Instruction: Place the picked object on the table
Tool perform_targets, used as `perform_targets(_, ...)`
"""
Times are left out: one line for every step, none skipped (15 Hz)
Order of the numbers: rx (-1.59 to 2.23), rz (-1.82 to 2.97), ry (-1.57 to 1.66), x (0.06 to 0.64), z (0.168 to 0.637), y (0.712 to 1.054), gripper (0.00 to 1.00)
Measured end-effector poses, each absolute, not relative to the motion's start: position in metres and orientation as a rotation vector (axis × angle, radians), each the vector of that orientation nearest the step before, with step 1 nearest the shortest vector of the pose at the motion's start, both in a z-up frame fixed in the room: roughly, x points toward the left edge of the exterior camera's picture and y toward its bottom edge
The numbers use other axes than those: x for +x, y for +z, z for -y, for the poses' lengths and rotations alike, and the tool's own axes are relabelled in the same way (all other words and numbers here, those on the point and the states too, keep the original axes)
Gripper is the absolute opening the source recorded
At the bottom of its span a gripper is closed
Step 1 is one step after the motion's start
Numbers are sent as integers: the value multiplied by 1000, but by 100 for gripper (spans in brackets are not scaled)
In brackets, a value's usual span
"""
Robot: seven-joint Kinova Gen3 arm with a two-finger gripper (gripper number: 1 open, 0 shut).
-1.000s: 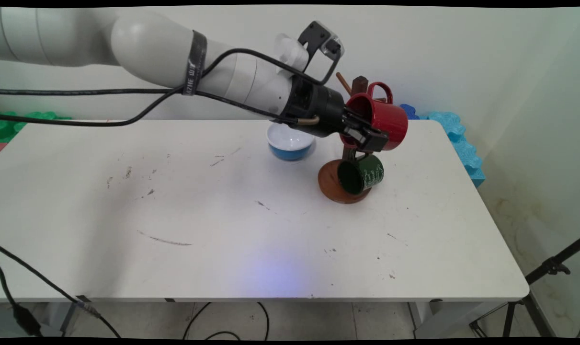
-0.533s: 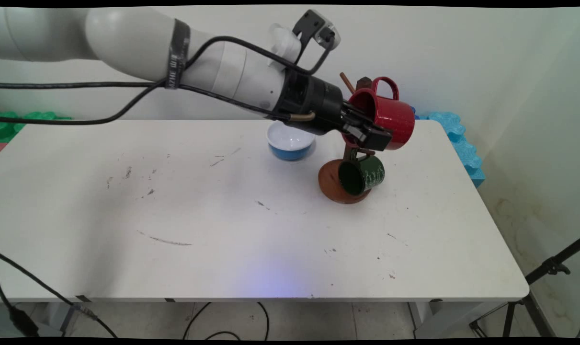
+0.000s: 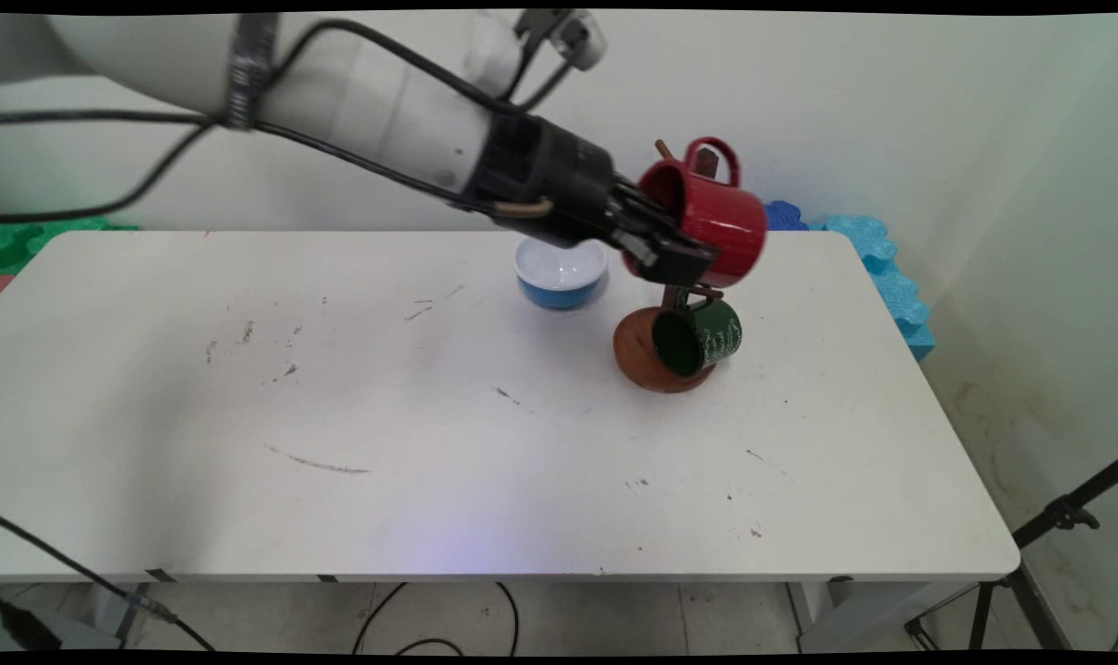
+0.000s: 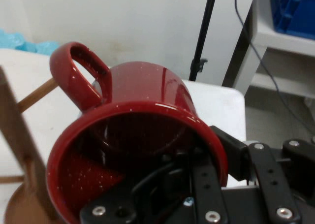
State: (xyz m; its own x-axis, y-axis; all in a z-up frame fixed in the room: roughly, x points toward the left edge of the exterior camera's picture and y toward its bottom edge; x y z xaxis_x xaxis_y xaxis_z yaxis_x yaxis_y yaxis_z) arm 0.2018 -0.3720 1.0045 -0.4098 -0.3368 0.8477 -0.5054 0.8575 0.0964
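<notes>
Blue bowl [image 3: 559, 274] on the white table [image 3: 337, 416], white inside, nothing in it. Just right, gripper [image 3: 674, 249] clamped on the rim of a red mug [image 3: 706, 222], one finger inside, one outside; mug on its side in the air, hollow. Below, green mug [image 3: 702, 335] hung on a wooden mug tree [image 3: 640, 356], whose pegs stand close by the red mug's handle.

red mug [image 4: 147, 115] gripped at rim by pincer [image 4: 216, 155], wooden rack [image 4: 19, 150] beside
</notes>
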Motion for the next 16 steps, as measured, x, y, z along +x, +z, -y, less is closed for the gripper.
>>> perform_targets(618,2057,224,210,369,1009,0)
perform_targets(621,2079,234,218,366,1014,0)
perform_targets(623,2100,242,225,364,1017,0)
perform_targets(624,2114,248,230,362,1019,0)
perform_targets(625,2138,257,238,359,1022,0)
perform_targets(625,2168,268,247,356,1024,0)
perform_targets(625,2187,273,252,354,1025,0)
perform_targets(626,2217,281,260,351,1025,0)
perform_targets(627,2254,290,270,348,1025,0)
perform_targets(629,2291,300,280,346,1025,0)
perform_targets(629,2326,309,289,344,1023,0)
perform_targets(627,2357,317,297,343,1020,0)
perform_targets(619,2387,327,305,342,1017,0)
perform_targets(607,2422,338,314,341,1013,0)
perform_targets(594,2456,349,322,342,1009,0)
perform_targets(575,2489,360,329,343,1004,0)
